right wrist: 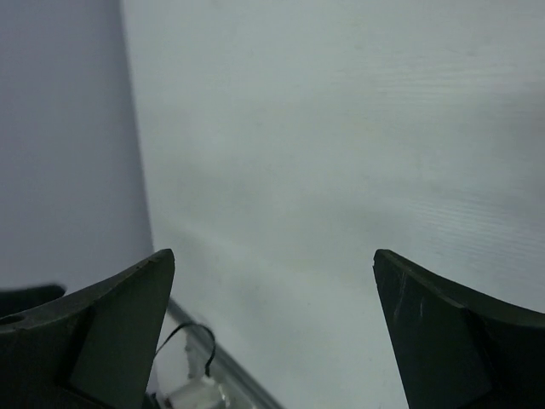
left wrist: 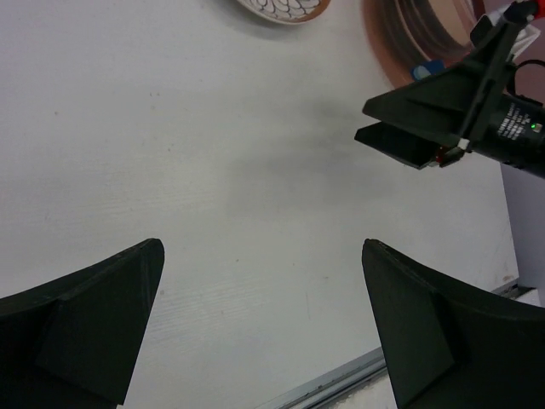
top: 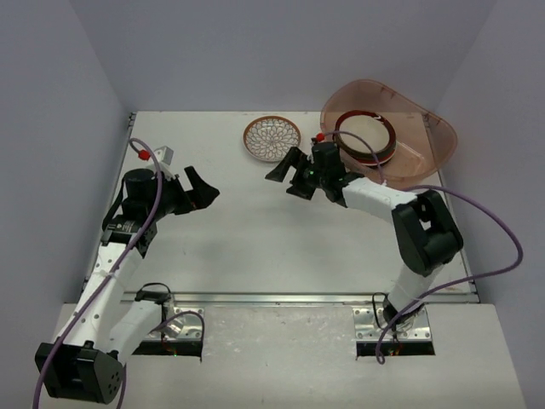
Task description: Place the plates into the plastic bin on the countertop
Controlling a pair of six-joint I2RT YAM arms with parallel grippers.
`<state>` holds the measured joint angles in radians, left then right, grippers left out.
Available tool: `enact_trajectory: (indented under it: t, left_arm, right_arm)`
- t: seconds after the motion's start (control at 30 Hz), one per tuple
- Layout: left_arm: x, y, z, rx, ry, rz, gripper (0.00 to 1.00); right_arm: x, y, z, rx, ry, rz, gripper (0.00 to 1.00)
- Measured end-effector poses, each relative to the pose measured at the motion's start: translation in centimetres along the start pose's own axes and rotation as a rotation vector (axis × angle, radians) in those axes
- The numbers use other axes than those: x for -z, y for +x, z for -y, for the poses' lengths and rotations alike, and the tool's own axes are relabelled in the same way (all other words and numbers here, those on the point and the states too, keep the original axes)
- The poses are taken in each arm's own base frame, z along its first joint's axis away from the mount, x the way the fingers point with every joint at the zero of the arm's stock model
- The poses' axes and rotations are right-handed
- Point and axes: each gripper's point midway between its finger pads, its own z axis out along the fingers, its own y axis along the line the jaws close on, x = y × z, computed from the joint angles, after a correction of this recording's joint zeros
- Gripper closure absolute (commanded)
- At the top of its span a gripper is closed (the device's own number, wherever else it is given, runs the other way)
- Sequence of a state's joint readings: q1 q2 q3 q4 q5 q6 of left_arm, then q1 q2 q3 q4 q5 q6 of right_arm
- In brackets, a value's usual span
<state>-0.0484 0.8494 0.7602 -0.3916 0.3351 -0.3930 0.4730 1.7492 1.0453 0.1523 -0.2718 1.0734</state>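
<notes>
Stack of plates [top: 364, 136] is lying inside plastic bin [top: 434, 141], just behind right pincer [top: 288, 177]. Brown lattice plate [top: 271, 138] is waiting on countertop [top: 255, 243], just ahead of this pincer, probably last one. Right pincer and left pincer [top: 203, 187] are standing spread, carrying nothing.

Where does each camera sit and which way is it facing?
Top external: above and behind the bases, looking down on the flat white countertop; both arms, open left gripper and open right gripper show.
Left wrist: on the left arm, facing across toward the right gripper; own black fingers at bottom.
Right wrist: on the right arm, facing the countertop and grey side wall; own fingers at bottom.
Shared: top and left wrist both show the round brown lattice plate and translucent pinkish-orange plastic bin.
</notes>
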Motion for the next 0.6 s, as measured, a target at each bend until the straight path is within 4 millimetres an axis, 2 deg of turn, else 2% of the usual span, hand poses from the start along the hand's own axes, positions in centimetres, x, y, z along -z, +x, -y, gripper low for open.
enact_trajectory:
  t: [0.1, 0.17, 0.33, 0.6]
  left_arm:
    - [-0.2, 1.1, -0.9, 0.000, -0.033, -0.032, 0.00]
    - [-0.3, 1.6, -1.2, -0.001, -0.039, -0.041, 0.00]
    - [0.0, 1.9, -1.1, -0.009, -0.030, -0.038, 0.00]
    - [-0.1, 2.5, -0.5, -0.018, -0.006, -0.059, 0.00]
  right_arm:
    - [-3.2, 0.5, 4.5, -0.067, 0.175, 0.043, 0.01]
    - [-5.2, -0.6, 6.3, -0.093, 0.261, 0.095, 0.01]
    - [-8.0, -4.5, 7.4, -0.126, 0.330, 0.252, 0.01]
    - [-13.1, -9.9, 7.5, -0.231, 0.392, 0.414, 0.01]
